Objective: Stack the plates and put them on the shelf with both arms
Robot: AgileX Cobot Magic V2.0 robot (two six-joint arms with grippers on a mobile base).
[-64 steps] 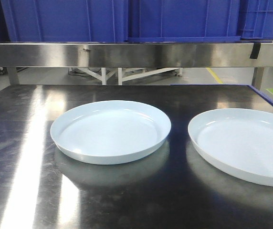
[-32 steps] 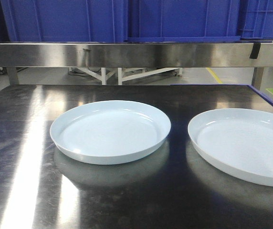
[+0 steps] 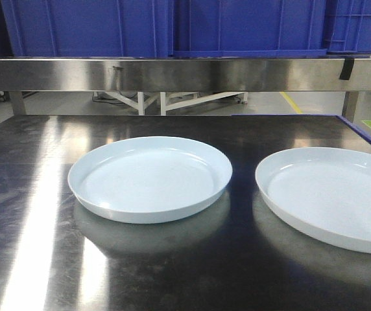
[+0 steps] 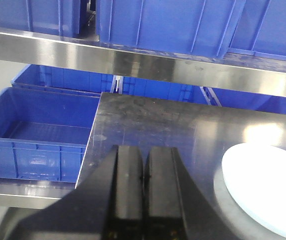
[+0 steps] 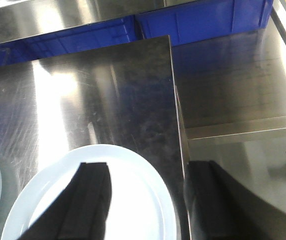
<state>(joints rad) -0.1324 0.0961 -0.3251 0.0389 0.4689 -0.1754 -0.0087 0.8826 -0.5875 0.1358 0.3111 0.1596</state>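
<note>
Glossy pale blue-white ceramic is being seen twice on the steel table (image 3: 23,194). The left plate (image 3: 150,178) is lying flat near the centre and the right plate (image 3: 331,197) is lying flat at its 3 o'clock, with a dark strip of table between the rims. Nothing is being stacked yet and nothing is being carried to the shelf (image 3: 172,72), which is running across at 12 o'clock under the blue crates (image 3: 237,26), so the step in hand is being judged as the approach for the first pick-up. The left gripper (image 4: 143,185) is being held with its fingers pressed together and nothing between them, and the left plate is lying untouched at its 3 to 4 o'clock in the left wrist view. The right gripper (image 5: 148,200) is being held spread wide, one finger over the right plate's floor and the other out past the rim at 3 o'clock, beyond the table edge. No contact is being made. Next, in all likelihood, that rim is needing to be seated between the spread fingers before closing, since a thin low rim on slick glaze is being judged likely to slip. A lift toward 9 o'clock onto the left plate is then being called for.
</note>
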